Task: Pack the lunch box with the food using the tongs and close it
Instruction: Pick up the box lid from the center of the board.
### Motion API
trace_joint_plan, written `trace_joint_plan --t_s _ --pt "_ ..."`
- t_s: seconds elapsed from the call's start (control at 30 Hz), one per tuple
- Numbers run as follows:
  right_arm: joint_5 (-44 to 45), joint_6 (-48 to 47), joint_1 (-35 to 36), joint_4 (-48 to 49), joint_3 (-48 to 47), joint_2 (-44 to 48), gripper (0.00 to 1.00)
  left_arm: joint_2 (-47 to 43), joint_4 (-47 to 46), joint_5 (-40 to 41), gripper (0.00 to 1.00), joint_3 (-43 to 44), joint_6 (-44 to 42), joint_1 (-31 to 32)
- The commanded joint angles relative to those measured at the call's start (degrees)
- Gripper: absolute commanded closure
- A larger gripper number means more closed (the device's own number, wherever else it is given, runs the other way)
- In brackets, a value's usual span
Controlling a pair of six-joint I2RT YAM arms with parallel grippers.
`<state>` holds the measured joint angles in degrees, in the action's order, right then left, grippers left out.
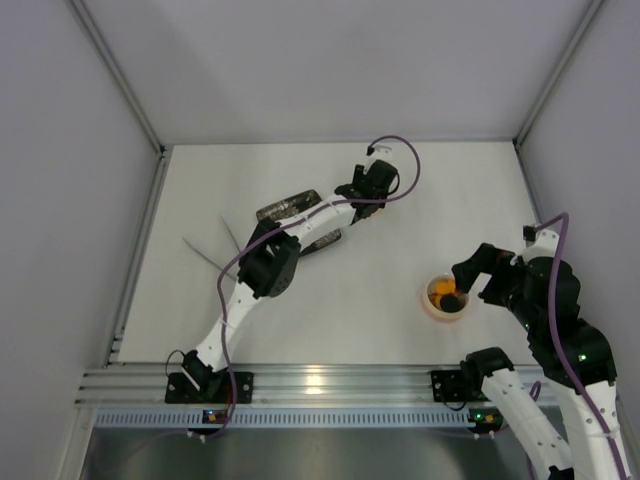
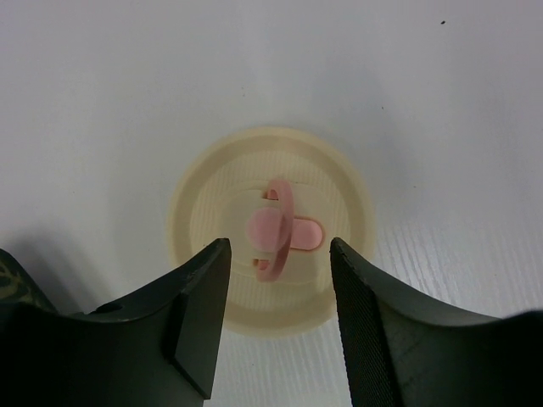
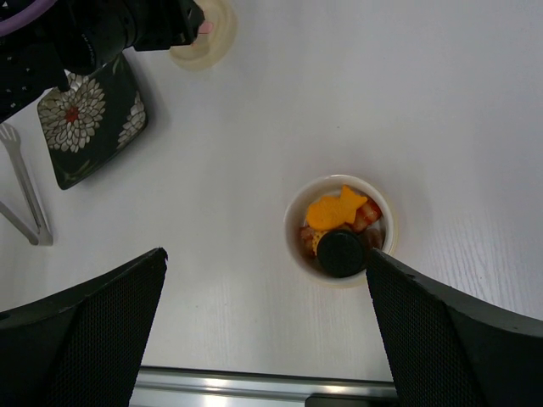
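The cream lid lies flat on the table with its pink handle upright. My left gripper hovers over it, open, one finger on each side of the handle and neither touching it. The lunch box stands at the near right, holding the food: an orange fish-shaped piece, a dark round piece and reddish bits. My right gripper hangs above and beside it, wide open and empty. The tongs lie on the table at the left, away from both grippers.
A dark flower-patterned plate lies near the back, partly under the left arm. White walls close in the table on three sides, and an aluminium rail runs along the near edge.
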<state>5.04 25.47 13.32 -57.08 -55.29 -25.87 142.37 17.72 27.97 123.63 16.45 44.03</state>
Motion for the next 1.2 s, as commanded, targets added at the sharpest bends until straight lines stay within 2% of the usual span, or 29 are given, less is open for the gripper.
trace_joint_plan --t_s 0.0,0.3,0.83,1.03,1.17 --pt "0.0 -0.8 -0.8 -1.4 -1.0 0.6 0.01 1.2 -2.4 0.9 0.45 2.2 0.2 -0.1" --pt "0.0 -1.0 -0.8 -0.8 -0.8 -0.1 0.01 2.0 -2.1 0.4 0.5 2.2 1.3 -0.8" --pt "0.2 -1.2 -0.8 0.0 -0.4 -0.6 0.01 1.3 -2.1 0.7 0.8 2.3 1.1 -1.3" --pt "0.6 -1.3 -0.8 0.0 -0.6 -0.6 0.01 0.2 -2.3 0.9 0.98 2.0 0.2 -1.5" --pt "0.9 -1.4 -0.8 0.0 -0.7 -0.5 0.01 -2.1 -3.3 1.0 1.0 0.7 -0.5 -1.5"
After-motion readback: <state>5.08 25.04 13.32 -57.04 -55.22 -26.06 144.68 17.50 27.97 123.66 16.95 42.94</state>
